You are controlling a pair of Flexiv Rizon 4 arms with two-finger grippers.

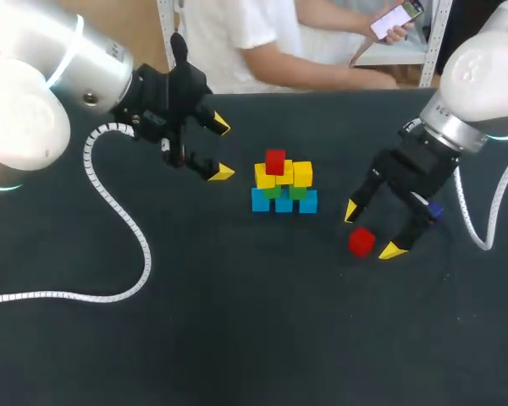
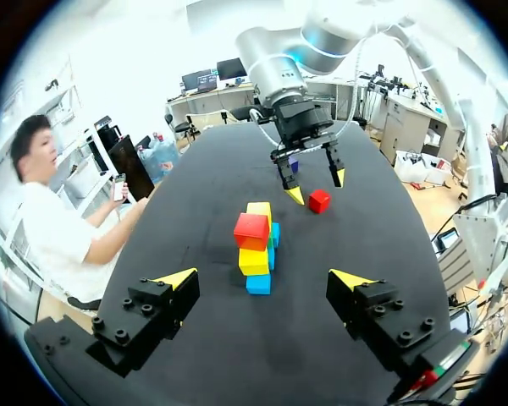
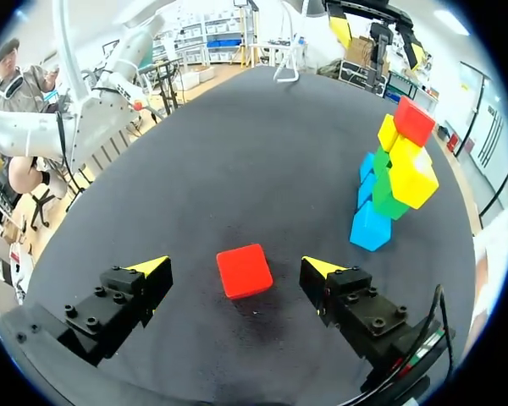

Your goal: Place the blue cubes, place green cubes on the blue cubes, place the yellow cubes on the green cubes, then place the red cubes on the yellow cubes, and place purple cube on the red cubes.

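A loose red cube lies flat on the dark table, to the right of the part-built stack and apart from it. I judge it light, rigid and smooth-faced, best pinched on two opposite flat sides near its middle so it cannot twist. It sits between the fingers of my right gripper, which stand wide apart with a gap on each side, touching nothing. A purple cube shows half hidden behind that gripper. My left gripper hangs left of the stack, fingers spread and empty.
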